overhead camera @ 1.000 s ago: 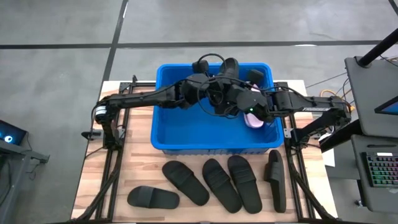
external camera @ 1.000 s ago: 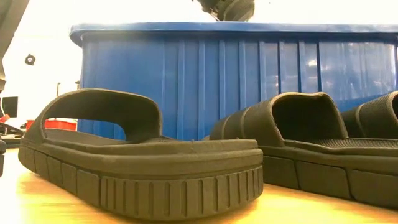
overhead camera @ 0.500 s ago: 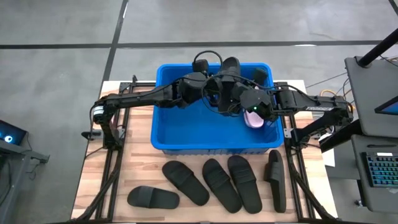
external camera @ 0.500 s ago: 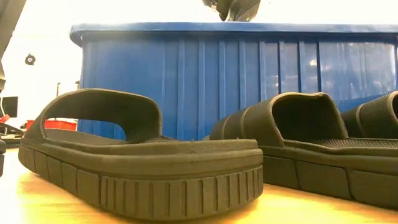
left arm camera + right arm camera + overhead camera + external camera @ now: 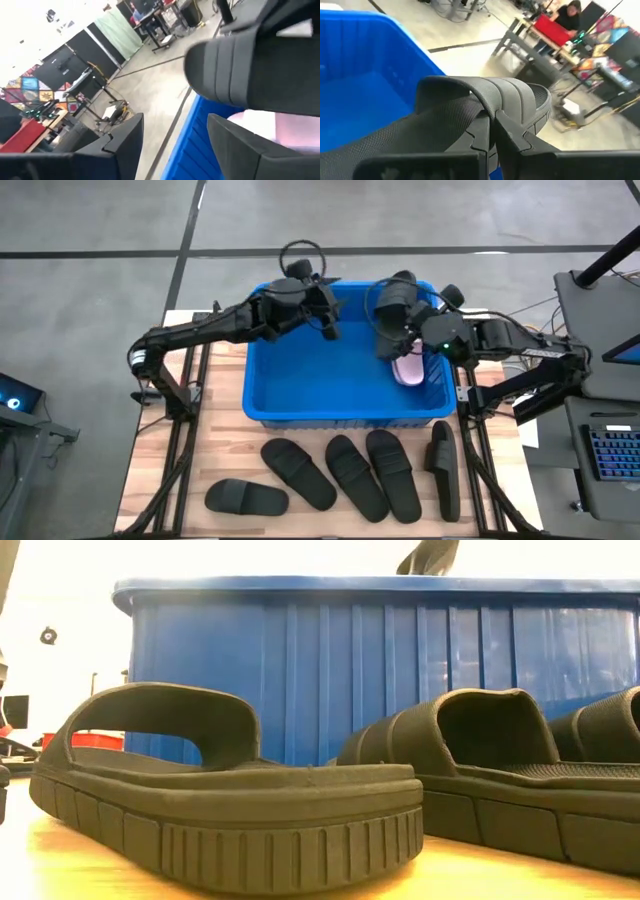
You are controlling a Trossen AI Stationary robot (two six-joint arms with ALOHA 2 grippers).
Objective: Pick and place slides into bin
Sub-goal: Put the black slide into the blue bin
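A black slide [image 5: 392,302] hangs above the far right part of the blue bin [image 5: 300,395], with my right gripper [image 5: 398,330] shut on it. A pale pink slide [image 5: 408,370] lies inside the bin by its right wall. My left gripper [image 5: 330,320] hovers open over the bin's far left part with nothing between its fingers [image 5: 125,145]; its wrist view shows the held black slide [image 5: 250,70] ahead of it. Several black slides [image 5: 355,475] lie soles down on the table in front of the bin. My right gripper pinches the black slide's ribbed strap [image 5: 512,102] between its two fingers [image 5: 480,135], at the strap's edge. It reaches in from the table's right, roughly level. The slide is lifted clear above the bin, tilted, its footbed [image 5: 395,132] facing the wrist camera.
The bin's near wall [image 5: 300,670] stands right behind the row of black slides [image 5: 230,790] on the wooden tabletop [image 5: 220,460]. One slide [image 5: 245,498] lies apart at the near left. A desk with a keyboard [image 5: 610,450] stands beyond the table's right edge.
My left gripper has opened and let go of the black slide, then pulled back toward the table's left and risen. My right gripper has drawn toward the right edge, rolling its wrist, and carries the slide with it above the bin.
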